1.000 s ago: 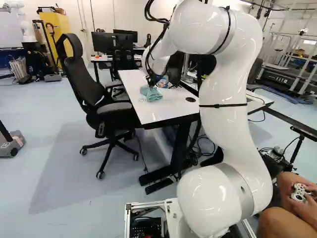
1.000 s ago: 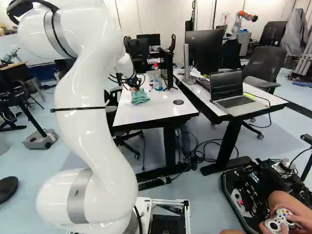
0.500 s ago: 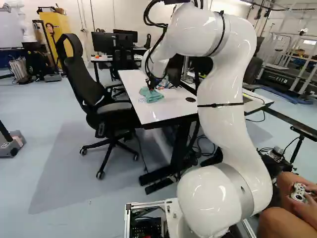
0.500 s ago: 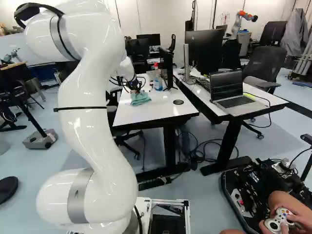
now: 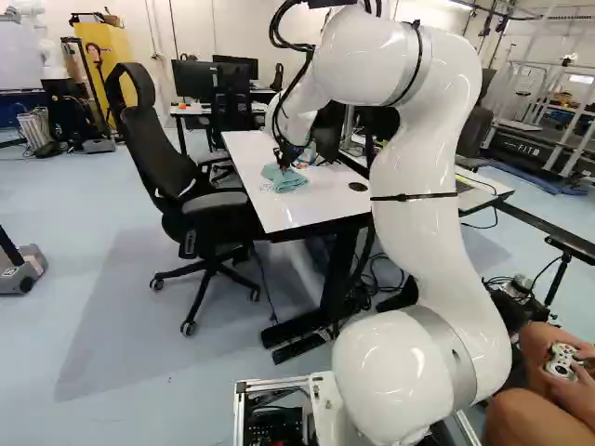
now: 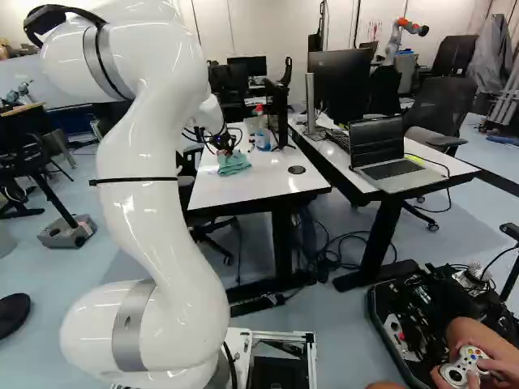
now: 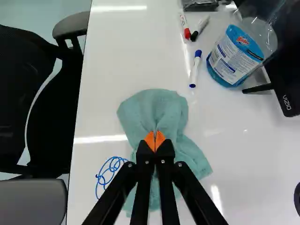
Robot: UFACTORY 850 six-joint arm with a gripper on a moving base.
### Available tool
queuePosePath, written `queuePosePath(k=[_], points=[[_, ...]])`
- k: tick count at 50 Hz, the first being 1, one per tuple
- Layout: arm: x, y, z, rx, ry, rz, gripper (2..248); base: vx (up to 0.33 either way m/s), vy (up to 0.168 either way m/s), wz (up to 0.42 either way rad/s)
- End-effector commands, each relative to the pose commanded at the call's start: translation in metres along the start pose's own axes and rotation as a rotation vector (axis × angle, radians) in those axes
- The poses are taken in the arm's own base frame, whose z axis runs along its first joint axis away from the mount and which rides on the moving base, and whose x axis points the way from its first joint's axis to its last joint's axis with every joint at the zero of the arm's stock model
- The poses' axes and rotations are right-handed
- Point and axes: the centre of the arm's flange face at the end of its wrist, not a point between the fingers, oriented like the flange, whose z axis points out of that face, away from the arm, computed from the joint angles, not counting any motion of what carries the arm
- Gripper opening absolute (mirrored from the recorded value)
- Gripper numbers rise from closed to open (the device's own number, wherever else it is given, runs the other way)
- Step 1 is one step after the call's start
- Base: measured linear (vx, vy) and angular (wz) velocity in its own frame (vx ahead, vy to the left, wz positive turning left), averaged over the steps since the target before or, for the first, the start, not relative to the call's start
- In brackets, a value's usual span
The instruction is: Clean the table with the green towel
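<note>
Left base view: a mesh chair [image 5: 156, 153] stands by the glossy white table [image 5: 325, 200]; the gripper [image 5: 284, 163] pinches the crumpled green towel [image 5: 286, 180] on it. Right base view: a laptop [image 6: 377, 142] occupies the neighbouring desk [image 6: 336, 164]. Wrist view: a rounded bottle [image 7: 234, 57], slim marker [image 7: 195, 70] and looping blue scribble [image 7: 99, 176] lie near the towel.

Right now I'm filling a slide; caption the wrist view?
Gripper closed on a crumpled green towel, blue scribble beside it on the white table.

The towel [image 7: 154, 108] is of blue-green colour, the table top [image 7: 112, 56] is white, the scribble [image 7: 101, 178] on it is blue, and the gripper [image 5: 284, 165] is black with orange pads [image 7: 149, 140]
</note>
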Motion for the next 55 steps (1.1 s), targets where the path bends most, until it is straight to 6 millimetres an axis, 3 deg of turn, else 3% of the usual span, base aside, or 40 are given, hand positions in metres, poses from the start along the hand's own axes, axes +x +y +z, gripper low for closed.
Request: queuePosePath(k=[55], points=[[-0.011,0.0,-0.001,0.0,-0.125,0.0,21,0.0,0.0,0.0]])
